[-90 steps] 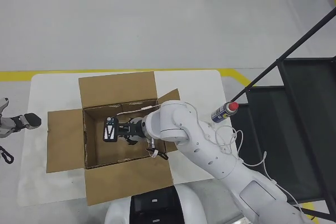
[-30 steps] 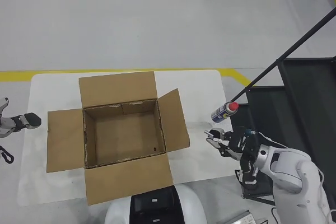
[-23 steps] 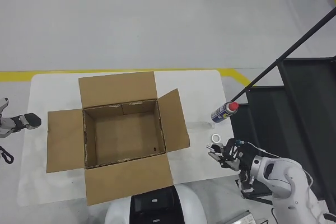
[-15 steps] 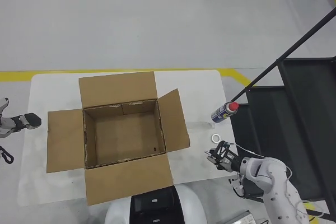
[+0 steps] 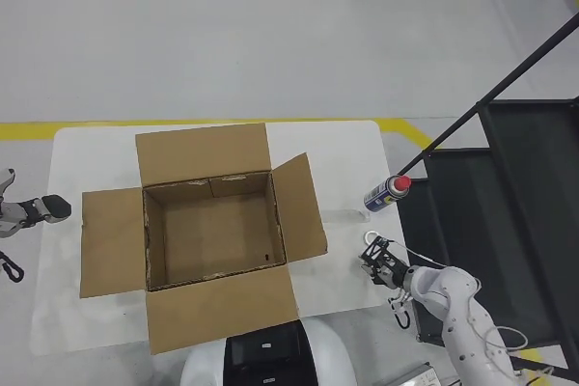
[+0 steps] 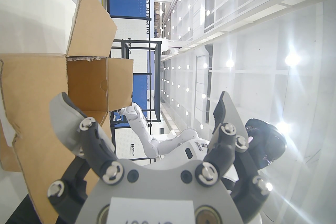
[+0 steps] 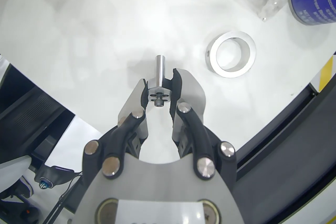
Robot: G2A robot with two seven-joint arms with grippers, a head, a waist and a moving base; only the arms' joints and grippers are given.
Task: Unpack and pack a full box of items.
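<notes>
Gripping metal pin (image 7: 159, 68), right claw (image 7: 160, 81) low over table (image 7: 105, 12) edge.

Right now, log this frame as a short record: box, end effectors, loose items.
cardboard box: open on the table, nothing visible inside
right end effector: shut on flanged metal shaft, near the table edge
metal ring: flat on table, beside the shaft, not touching
spray can: standing near the ring
left end effector: open, empty, beside the box
</notes>
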